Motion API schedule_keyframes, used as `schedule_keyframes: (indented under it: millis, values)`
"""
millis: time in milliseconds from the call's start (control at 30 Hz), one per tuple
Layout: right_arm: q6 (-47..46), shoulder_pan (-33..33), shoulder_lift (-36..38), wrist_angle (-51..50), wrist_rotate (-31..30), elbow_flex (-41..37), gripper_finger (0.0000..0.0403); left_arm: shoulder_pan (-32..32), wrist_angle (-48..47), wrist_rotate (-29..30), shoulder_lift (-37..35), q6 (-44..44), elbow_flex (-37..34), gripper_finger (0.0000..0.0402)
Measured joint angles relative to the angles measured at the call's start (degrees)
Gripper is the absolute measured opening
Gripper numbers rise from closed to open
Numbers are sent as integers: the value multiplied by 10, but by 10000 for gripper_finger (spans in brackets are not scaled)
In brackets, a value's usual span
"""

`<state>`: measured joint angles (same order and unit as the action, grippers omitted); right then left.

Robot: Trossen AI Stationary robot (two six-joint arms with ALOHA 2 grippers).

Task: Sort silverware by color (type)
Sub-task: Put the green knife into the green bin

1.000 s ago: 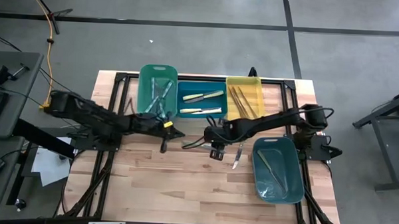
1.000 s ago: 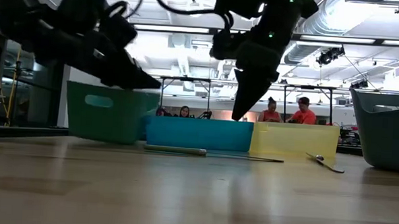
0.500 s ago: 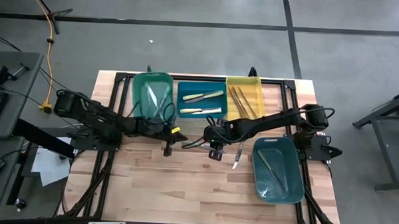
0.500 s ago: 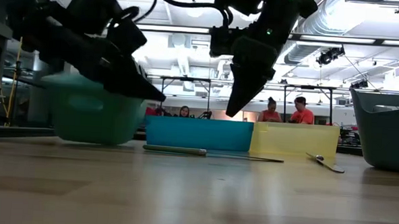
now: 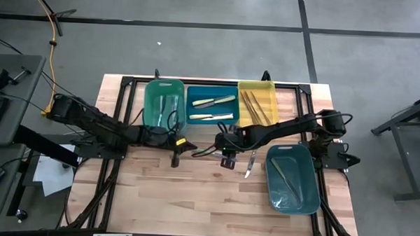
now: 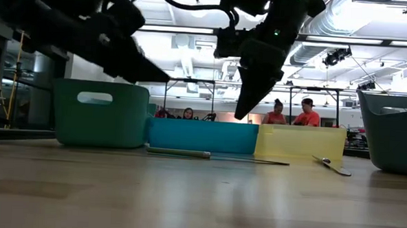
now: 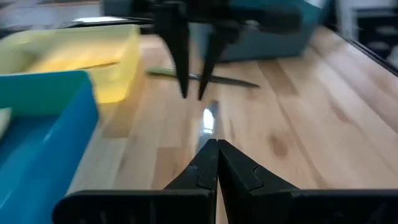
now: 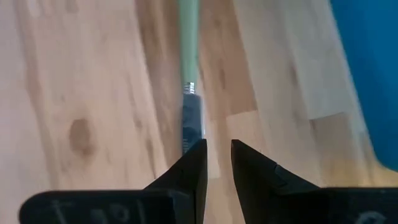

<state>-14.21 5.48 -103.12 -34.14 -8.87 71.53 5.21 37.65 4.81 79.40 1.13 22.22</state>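
The left gripper (image 5: pixel 175 157) hangs over the middle of the wooden table (image 5: pixel 193 194), just in front of the green bin (image 5: pixel 161 102), with its fingers (image 7: pixel 214 163) pressed together and holding nothing. The right gripper (image 5: pixel 226 159) hovers close beside it, its fingers (image 8: pixel 194 163) a little apart above a green-handled knife (image 8: pixel 189 93) that lies flat on the wood; it grips nothing. That knife (image 6: pixel 212 155) rests in front of the blue bin (image 5: pixel 212 107), which holds several pale-handled pieces (image 5: pixel 214 102). Another utensil (image 5: pixel 250 163) lies on the table between the yellow bin (image 5: pixel 258 106) and the teal bin (image 5: pixel 293 178). The yellow bin holds several brownish pieces (image 5: pixel 252 104), the teal bin one long piece (image 5: pixel 284 173), and the green bin what look like clear ones (image 5: pixel 161 108), though they are hard to make out.
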Motion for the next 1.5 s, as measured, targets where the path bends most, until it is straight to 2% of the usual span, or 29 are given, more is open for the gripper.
schedule_keyframes:
  millis: [167, 300, 400, 567, 667, 733, 967, 1167, 1267, 1400, 1500]
  values:
    - [-11, 0, 15, -30, -51, 0, 66, 56, -54, 124, 29, -70, 50, 0]
    - [-39, 0, 23, -47, -74, 0, 66, 101, -95, 293, 85, -136, 91, 0]
    - [-55, 2, 27, -49, -76, 0, 66, 115, -92, 361, 133, -169, 110, 0]
    - [-65, 16, 27, -66, -76, 0, 66, 129, -116, 362, 203, -267, 111, 0]
    - [-66, 26, 27, -74, -85, 0, 66, 133, -99, 366, 213, -301, 116, 0]
    - [-66, 31, 27, -71, -98, 0, 66, 134, -106, 367, 219, -287, 120, 0]
    - [-65, 33, 27, -66, -102, 0, 66, 133, -112, 369, 160, -212, 133, 0]
    - [-65, 33, 27, -62, -101, 0, 66, 129, -141, 363, 114, -198, 131, 0]
    - [-64, 33, 29, -69, -100, 0, 66, 131, -124, 318, 103, -186, 133, 0]
    - [-64, 33, 37, -81, -101, 0, 66, 154, -72, 192, 99, -145, 133, 0]
    - [-65, 33, 43, -99, -102, 0, 66, 176, -30, 191, 116, -150, 133, 0]
